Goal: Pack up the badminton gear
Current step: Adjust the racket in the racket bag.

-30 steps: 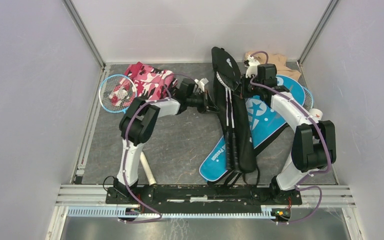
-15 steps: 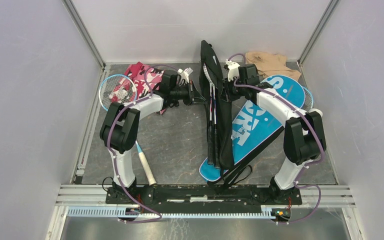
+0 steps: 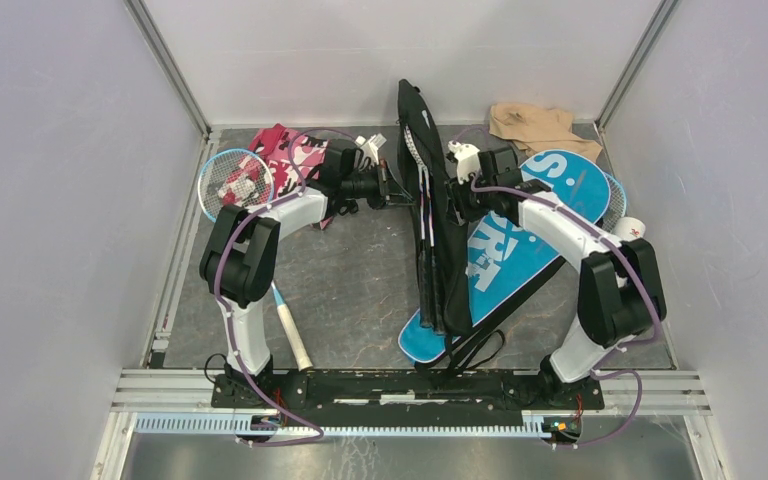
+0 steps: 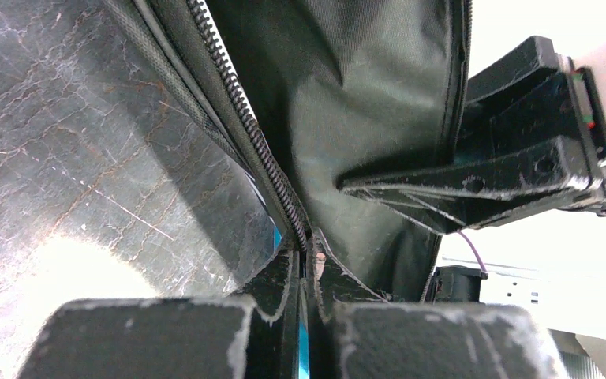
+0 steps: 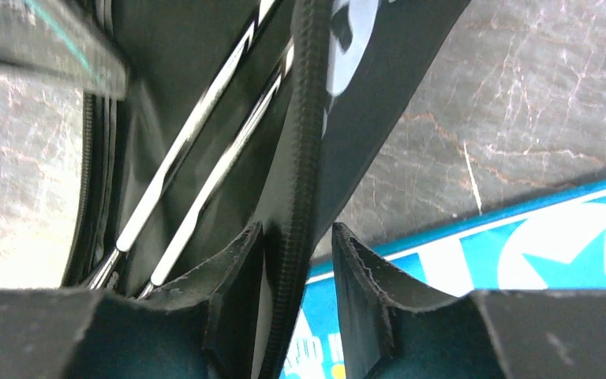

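Note:
The black racket cover [image 3: 443, 270] stands on its edge in the middle of the floor, partly unzipped, with two racket shafts [image 5: 197, 118] inside. My left gripper [image 3: 397, 192] is shut on its left zipper edge [image 4: 237, 103], the jaws pressed together [image 4: 309, 246]. My right gripper [image 3: 452, 200] is open, and the cover's right zipper edge [image 5: 308, 118] runs between its fingers [image 5: 297, 230], against the left one. The blue "SPORT" cover [image 3: 530, 235] lies flat under and to the right of the black one and also shows in the right wrist view [image 5: 536, 237]. A blue-framed racket [image 3: 230, 185] lies at the far left.
A pink camouflage cloth [image 3: 295, 155] lies behind my left arm and a beige cloth [image 3: 535, 125] in the back right corner. A small white thing [image 3: 632, 228] and a blue racket rim [image 3: 615, 195] sit by the right wall. White walls enclose the floor.
The black cover was pulled left and stood up on its edge, uncovering the word on the blue cover. My right gripper then slid nearer along the cover's right edge, and its jaws now stand apart.

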